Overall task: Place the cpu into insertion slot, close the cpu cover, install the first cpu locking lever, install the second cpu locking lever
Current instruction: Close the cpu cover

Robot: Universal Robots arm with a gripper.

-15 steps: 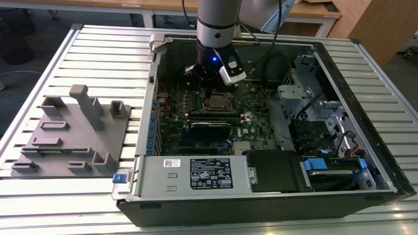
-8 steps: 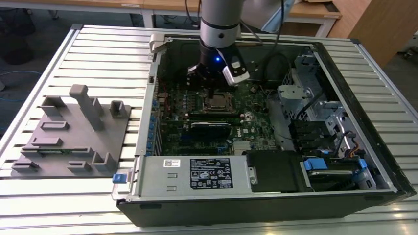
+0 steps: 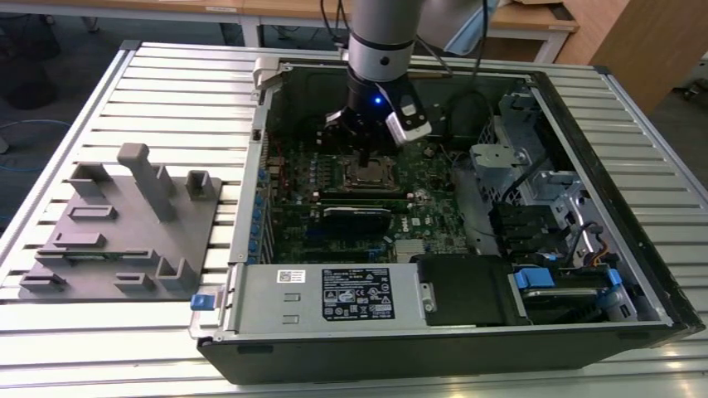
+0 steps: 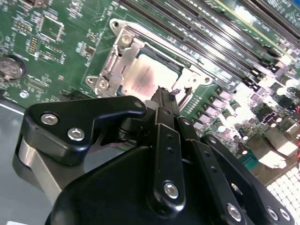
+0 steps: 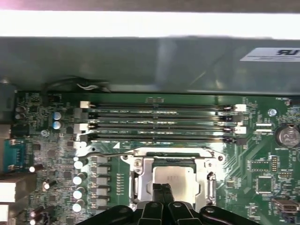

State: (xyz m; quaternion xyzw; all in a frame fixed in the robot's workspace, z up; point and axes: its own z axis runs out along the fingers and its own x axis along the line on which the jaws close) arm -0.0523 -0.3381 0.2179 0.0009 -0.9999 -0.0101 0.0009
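Observation:
The cpu (image 5: pixel 177 179) lies flat in the insertion slot (image 3: pixel 369 172), its dull silver top (image 4: pixel 145 77) showing through the window of the cpu cover (image 5: pixel 141 183). The cover (image 4: pixel 111 70) is folded down around the chip. A thin metal lever bar (image 5: pixel 154 151) runs along one side of the socket; I cannot tell whether it is latched. My gripper (image 3: pixel 367 156) hangs straight over the socket inside the open computer case. Its black fingers are shut together, with the gripper (image 4: pixel 161 93) right at the chip's edge and nothing held. In the first wrist view the gripper (image 5: pixel 162 188) overlaps the chip's near side.
Long black memory slots (image 5: pixel 159 124) lie beside the socket. A coin battery (image 5: pixel 287 136) sits on the green board. The case holds a power supply (image 3: pixel 332 294) and a drive cage (image 3: pixel 553 207). A grey fixture (image 3: pixel 122 224) stands on the slatted table at the exterior view's left.

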